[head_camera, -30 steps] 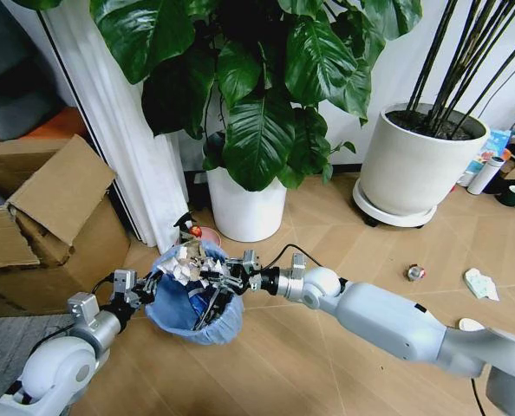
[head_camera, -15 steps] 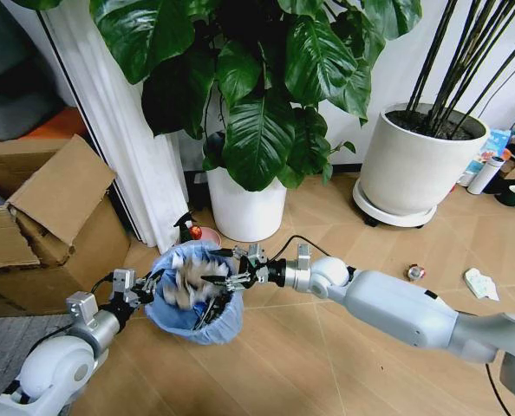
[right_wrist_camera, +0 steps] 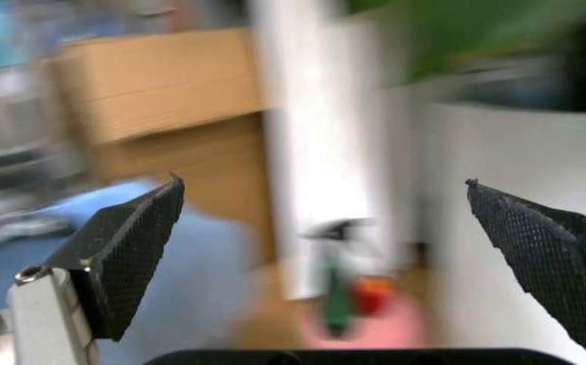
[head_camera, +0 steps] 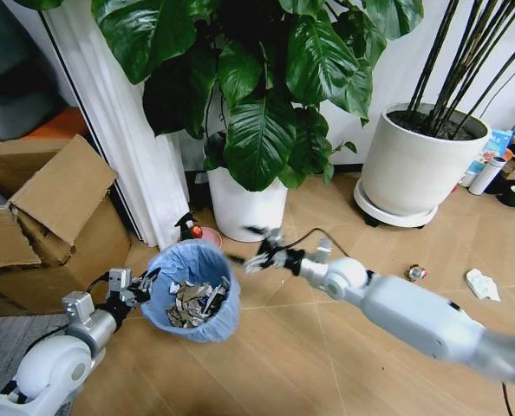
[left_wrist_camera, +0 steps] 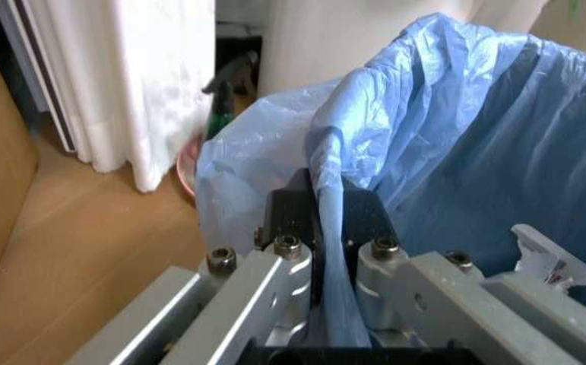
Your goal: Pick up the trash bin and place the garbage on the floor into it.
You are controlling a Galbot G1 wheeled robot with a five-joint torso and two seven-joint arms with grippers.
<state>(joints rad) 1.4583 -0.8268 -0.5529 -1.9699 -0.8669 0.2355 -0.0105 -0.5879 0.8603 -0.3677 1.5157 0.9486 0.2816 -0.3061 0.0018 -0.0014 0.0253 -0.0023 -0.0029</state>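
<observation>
Left gripper clamped on the rim of the small round dark bin lined with crinkly light-blue plastic, held above the chevron wooden floor; right gripper beside it, jaws wide and empty; bin should be kept level to retain its litter.

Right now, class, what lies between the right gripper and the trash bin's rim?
Head view: only bare floor lies in the short gap between the open right gripper and the trash bin, whose rim the left gripper holds.
</observation>
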